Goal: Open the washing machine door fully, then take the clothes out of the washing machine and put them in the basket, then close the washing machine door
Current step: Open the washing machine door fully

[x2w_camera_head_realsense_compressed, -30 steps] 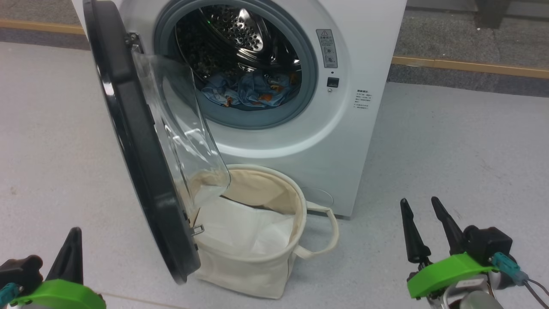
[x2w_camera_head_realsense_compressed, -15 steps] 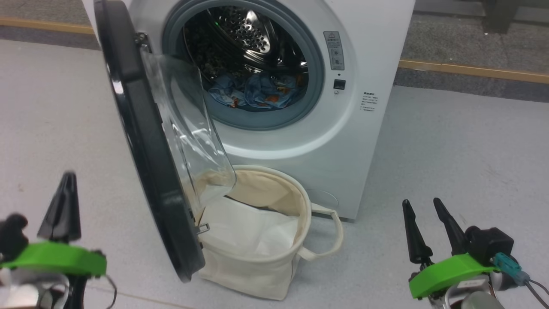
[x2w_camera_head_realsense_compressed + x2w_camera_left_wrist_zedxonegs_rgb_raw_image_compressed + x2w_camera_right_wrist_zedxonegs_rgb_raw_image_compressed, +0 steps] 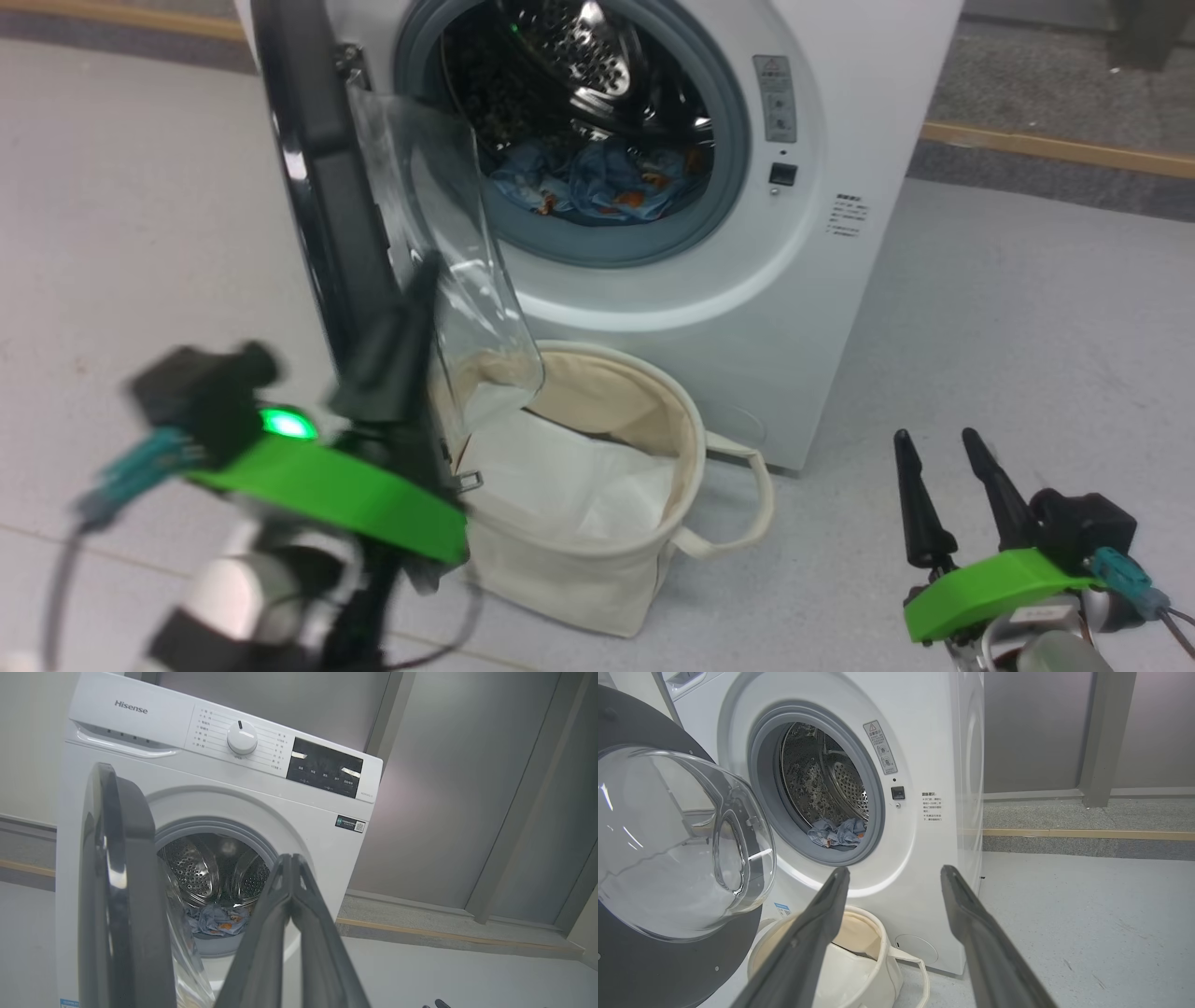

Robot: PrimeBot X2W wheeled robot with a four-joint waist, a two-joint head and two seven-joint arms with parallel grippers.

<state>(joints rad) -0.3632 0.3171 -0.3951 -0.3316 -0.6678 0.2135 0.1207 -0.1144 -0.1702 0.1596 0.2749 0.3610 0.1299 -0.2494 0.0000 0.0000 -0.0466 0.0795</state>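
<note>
Left gripper (image 3: 425, 280) rose near the washing machine door (image 3: 308, 168), clenched, empty; right gripper (image 3: 935, 437) spread, empty. The clothes (image 3: 597, 182) lie in drum (image 3: 579, 47) of the washing machine (image 3: 840, 112); the basket (image 3: 693, 425) has only white sheet (image 3: 579, 481) inside.

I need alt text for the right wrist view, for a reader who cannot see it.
A white washing machine stands with its door swung open at left and blue clothes in its drum. A cream basket sits on the floor below the opening; the right gripper's dark fingers rise spread apart in front.
</note>
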